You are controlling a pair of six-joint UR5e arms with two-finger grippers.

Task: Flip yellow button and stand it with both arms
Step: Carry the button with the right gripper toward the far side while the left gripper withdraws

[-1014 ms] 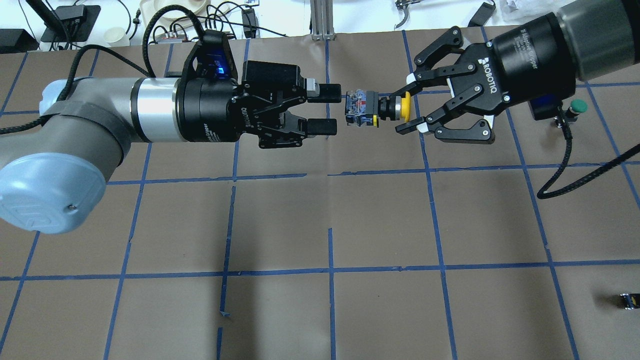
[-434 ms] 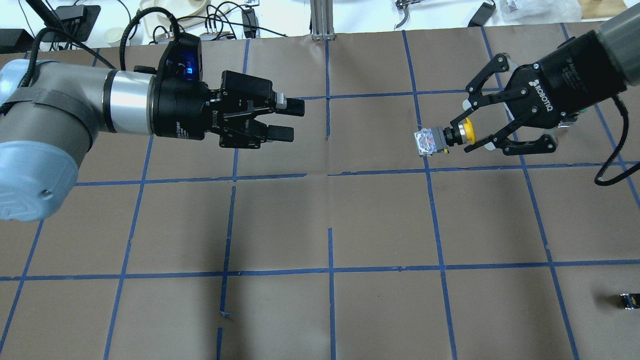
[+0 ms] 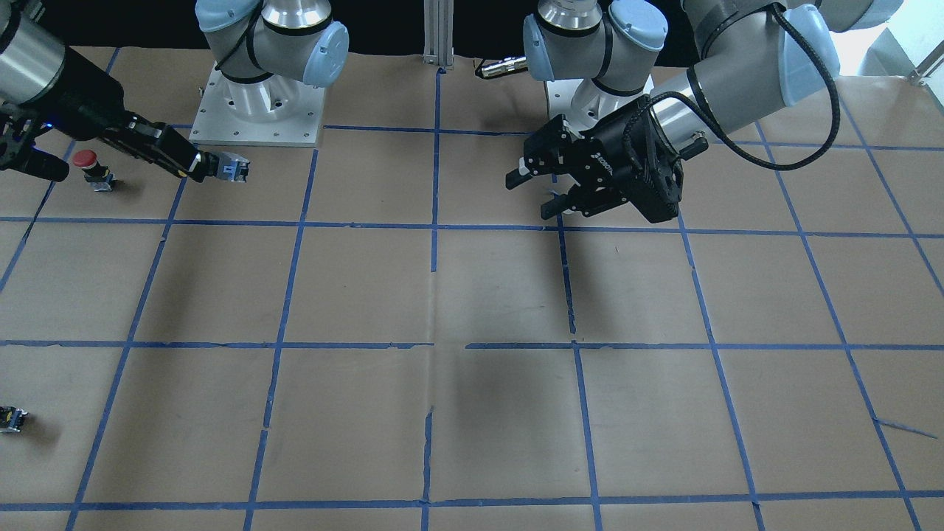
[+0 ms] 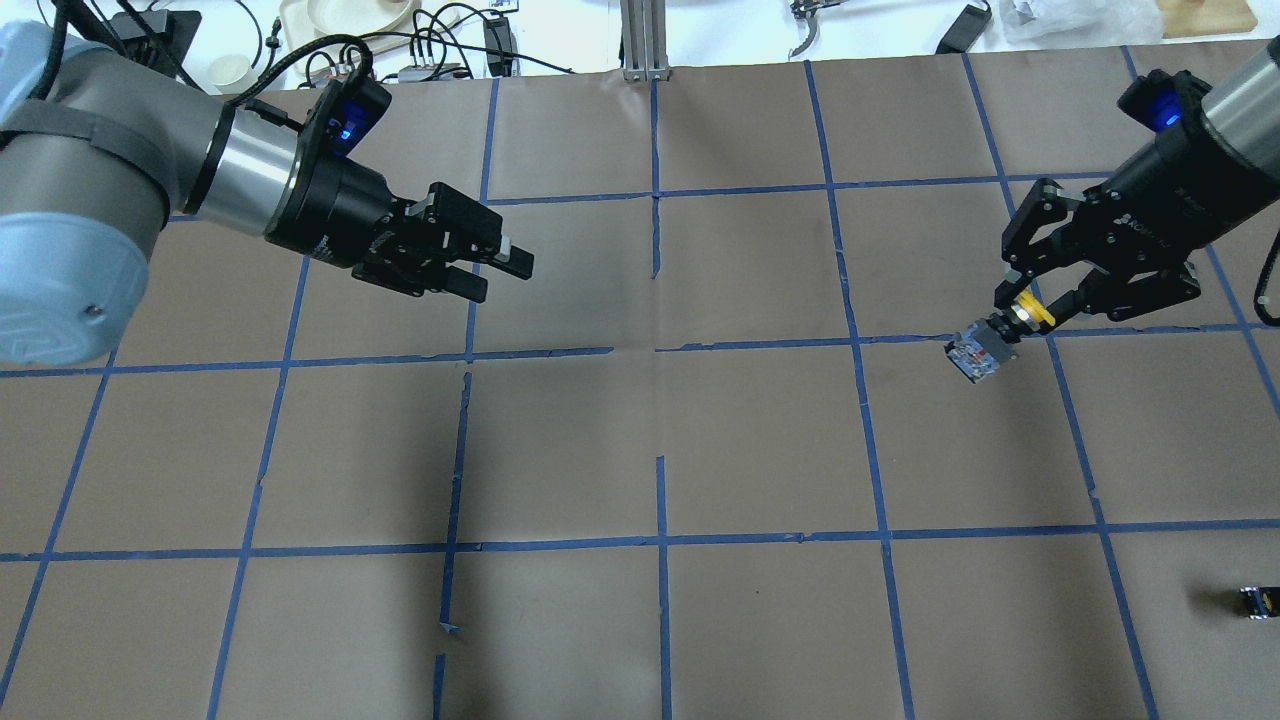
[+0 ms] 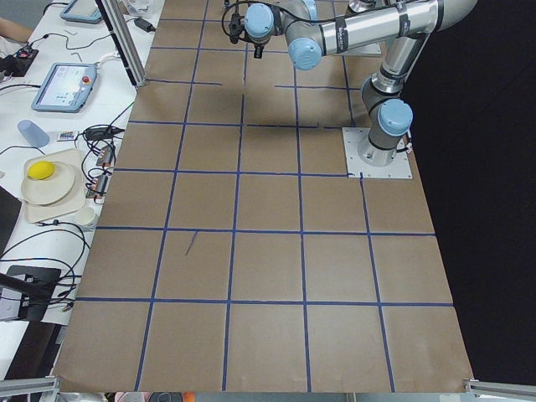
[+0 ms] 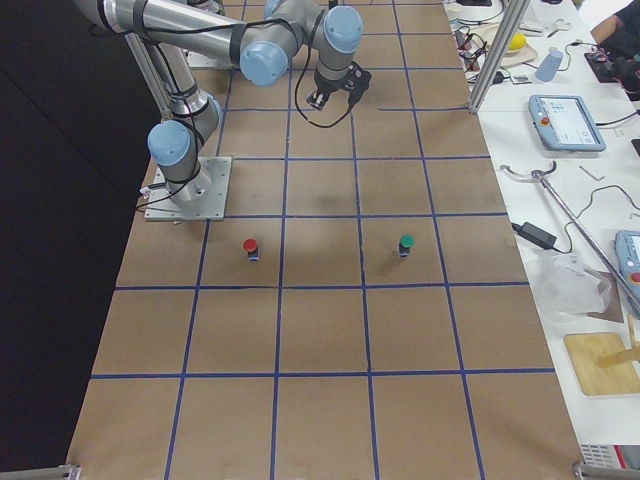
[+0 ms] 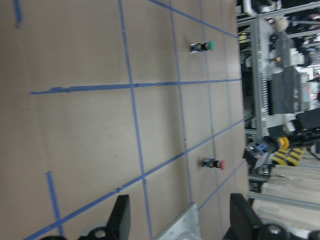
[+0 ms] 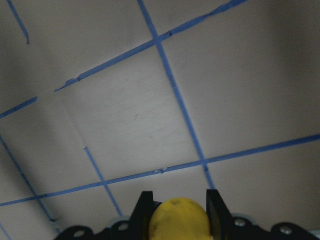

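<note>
My right gripper [image 4: 1018, 318] is shut on the yellow button [image 4: 1003, 335]. It grips the yellow cap, and the grey-blue body points down and to the left over the table's right side. In the front-facing view the right gripper [image 3: 198, 167] holds the button's body [image 3: 233, 169] well above the paper. The right wrist view shows the yellow cap [image 8: 179, 221] between the fingers [image 8: 145, 205]. My left gripper [image 4: 497, 274] is open and empty, far to the left of the button. It also shows in the front-facing view [image 3: 528, 195]. In the left wrist view its fingers [image 7: 120, 217] stand wide apart.
A red-capped button [image 3: 87, 163] stands near my right arm. A green-capped button [image 6: 405, 243] stands further out, well apart from the red one [image 6: 250, 247]. Blue tape lines grid the brown paper.
My right gripper has carried the yellow button right and down, tilting its body toward the table. My left gripper has drawn back to the left, still open.
</note>
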